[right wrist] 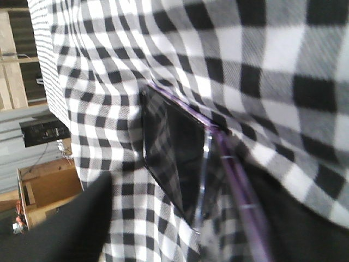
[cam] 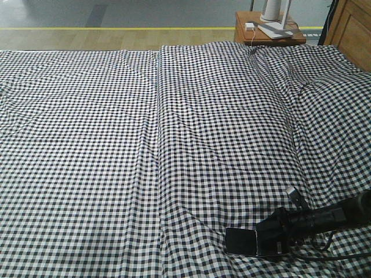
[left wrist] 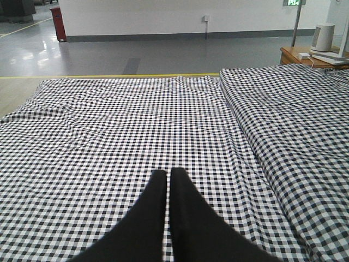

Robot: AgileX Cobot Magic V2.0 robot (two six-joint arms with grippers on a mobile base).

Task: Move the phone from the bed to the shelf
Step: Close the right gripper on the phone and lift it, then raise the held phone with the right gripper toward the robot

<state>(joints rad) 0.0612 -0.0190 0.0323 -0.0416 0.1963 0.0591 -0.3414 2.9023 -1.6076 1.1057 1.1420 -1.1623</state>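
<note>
**Straddling the phone at 5 o'clock on the bed**

The phone [cam: 237, 240] is seen lying flat on the bed [cam: 116, 145], low in the front view at about 5 o'clock, close to the near edge. The bed is covered in black-and-white checked fabric, and a long fold is run through it from 12 o'clock to 6 o'clock.

The right arm is brought in from the 3 o'clock edge, low over the fabric. The right gripper [cam: 259, 240] is set at the phone's 3 o'clock end.

In the right wrist view the phone [right wrist: 174, 158] is shown close up as a glossy black slab with a pinkish edge, and the checks are mirrored in it. The jaws are held apart with the phone between them. 1 of the dark fingers [right wrist: 71, 229] is seen at 7 o'clock, with a strip of checked fabric left between it and the phone. A second dark mass at 5 o'clock is either touching the pinkish edge or just beside it; which of the 2 cannot be told.

The left gripper [left wrist: 167, 173] is held over the bed [left wrist: 109, 125] at 6 o'clock of its own view. Its 2 black fingers are drawn together with only a hairline gap, and nothing is held between them.

A small reddish-brown bedside table [cam: 240, 35] is seen beyond the bed at 1 o'clock, with white items on it. It is also caught at 2 o'clock in the left wrist view [left wrist: 289, 53].
</note>
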